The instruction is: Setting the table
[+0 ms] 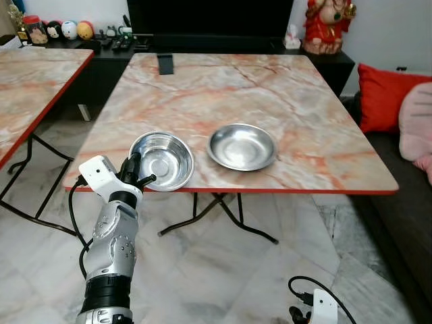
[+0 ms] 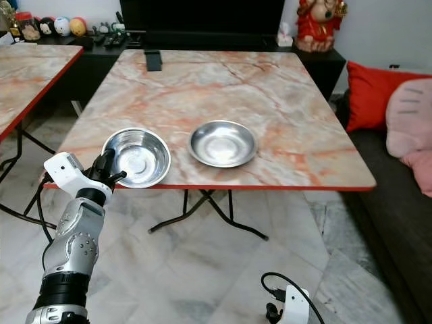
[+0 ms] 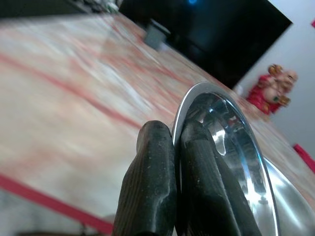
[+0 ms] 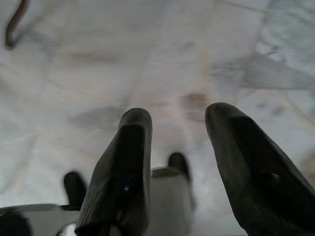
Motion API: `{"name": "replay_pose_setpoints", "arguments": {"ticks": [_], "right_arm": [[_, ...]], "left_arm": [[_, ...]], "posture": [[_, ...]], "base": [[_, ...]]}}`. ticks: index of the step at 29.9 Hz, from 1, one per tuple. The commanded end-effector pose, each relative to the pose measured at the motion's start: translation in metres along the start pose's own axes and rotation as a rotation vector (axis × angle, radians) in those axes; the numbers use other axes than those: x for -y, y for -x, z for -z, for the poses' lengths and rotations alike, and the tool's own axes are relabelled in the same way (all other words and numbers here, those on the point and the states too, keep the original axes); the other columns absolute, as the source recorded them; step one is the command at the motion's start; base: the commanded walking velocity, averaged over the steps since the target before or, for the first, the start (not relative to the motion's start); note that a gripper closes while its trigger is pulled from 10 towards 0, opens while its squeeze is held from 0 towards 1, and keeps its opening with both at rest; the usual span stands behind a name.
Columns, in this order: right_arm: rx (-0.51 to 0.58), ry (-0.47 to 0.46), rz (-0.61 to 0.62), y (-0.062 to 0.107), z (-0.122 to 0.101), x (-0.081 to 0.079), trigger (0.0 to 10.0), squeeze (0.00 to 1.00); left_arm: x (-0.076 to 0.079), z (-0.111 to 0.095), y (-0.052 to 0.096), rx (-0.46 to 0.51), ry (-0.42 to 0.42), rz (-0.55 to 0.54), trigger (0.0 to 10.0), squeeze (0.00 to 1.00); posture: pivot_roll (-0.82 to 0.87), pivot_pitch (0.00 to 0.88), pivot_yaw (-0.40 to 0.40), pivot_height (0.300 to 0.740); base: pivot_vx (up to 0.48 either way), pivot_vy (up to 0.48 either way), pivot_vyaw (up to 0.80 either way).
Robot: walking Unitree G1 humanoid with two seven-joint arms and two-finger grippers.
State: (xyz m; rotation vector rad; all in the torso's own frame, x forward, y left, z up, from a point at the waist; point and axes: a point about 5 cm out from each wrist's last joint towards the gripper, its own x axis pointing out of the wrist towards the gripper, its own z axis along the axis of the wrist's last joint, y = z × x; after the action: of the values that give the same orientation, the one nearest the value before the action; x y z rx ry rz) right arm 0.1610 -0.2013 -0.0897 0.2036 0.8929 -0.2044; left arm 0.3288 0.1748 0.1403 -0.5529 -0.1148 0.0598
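1. Left gripper [image 1: 138, 177] is pinched tight on the near rim of a steel bowl [image 1: 162, 159]; the left wrist view shows one finger inside the rim and one outside.
2. That bowl is held up over the near edge of the marble counter [image 1: 270, 88].
3. A second steel bowl [image 1: 241, 146] lies just beside it, further in.
4. Right gripper [image 4: 177, 162] hangs idle over the floor with its fingers spread.

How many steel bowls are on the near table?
1: one bowl is held up over the table's near edge, its rim pinched by the left pincer; the second bowl is on the table to its right, untouched.
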Motion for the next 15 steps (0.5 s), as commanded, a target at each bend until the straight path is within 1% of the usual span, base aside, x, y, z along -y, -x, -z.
{"name": "replay_pose_setpoints", "arguments": {"ticks": [1,8,10,11,12,14,15], "right_arm": [[0.001,0.006,0.011,0.0000,-0.0014,0.0036,10.0,0.00],[0.001,0.006,0.012,0.0000,-0.0017,0.0038,10.0,0.00],[0.002,0.007,0.011,0.0000,-0.0018,0.0039,10.0,0.00],[0.002,0.006,0.010,0.0000,-0.0018,0.0039,10.0,0.00],[0.003,0.005,0.011,0.0000,-0.0019,0.0039,10.0,0.00],[0.004,0.004,0.011,0.0000,-0.0019,0.0039,10.0,0.00],[0.004,0.003,0.011,0.0000,-0.0021,0.0039,10.0,0.00]], "left_arm": [[0.0065,-0.0057,-0.0024,0.021,-0.007,0.026,10.0,0.00],[0.0058,-0.0056,-0.0025,0.019,-0.010,0.022,10.0,0.00],[0.0054,-0.0062,-0.0026,0.021,-0.037,0.023,10.0,0.00],[0.0057,-0.0062,-0.0028,0.012,-0.097,0.034,10.0,0.00],[0.0065,-0.0058,-0.0031,-0.005,-0.234,0.067,10.0,0.00],[0.0068,-0.0067,-0.0028,-0.004,-0.286,0.085,10.0,0.00],[0.0057,-0.0081,-0.0028,-0.001,-0.292,0.087,10.0,0.00]], "posture": [[0.01,0.000,-0.032,0.740],[0.01,0.000,-0.035,0.740],[0.01,0.000,-0.035,0.740],[0.01,0.000,-0.035,0.740],[0.01,0.000,-0.035,0.740],[0.01,0.000,-0.035,0.740],[0.01,0.000,-0.031,0.740]], "base": [[0.000,-0.435,0.00],[0.000,-0.435,0.00],[0.000,-0.424,0.00],[0.000,-0.368,0.00],[0.000,-0.270,0.00],[0.000,-0.135,0.00],[0.000,0.000,0.00]]}}
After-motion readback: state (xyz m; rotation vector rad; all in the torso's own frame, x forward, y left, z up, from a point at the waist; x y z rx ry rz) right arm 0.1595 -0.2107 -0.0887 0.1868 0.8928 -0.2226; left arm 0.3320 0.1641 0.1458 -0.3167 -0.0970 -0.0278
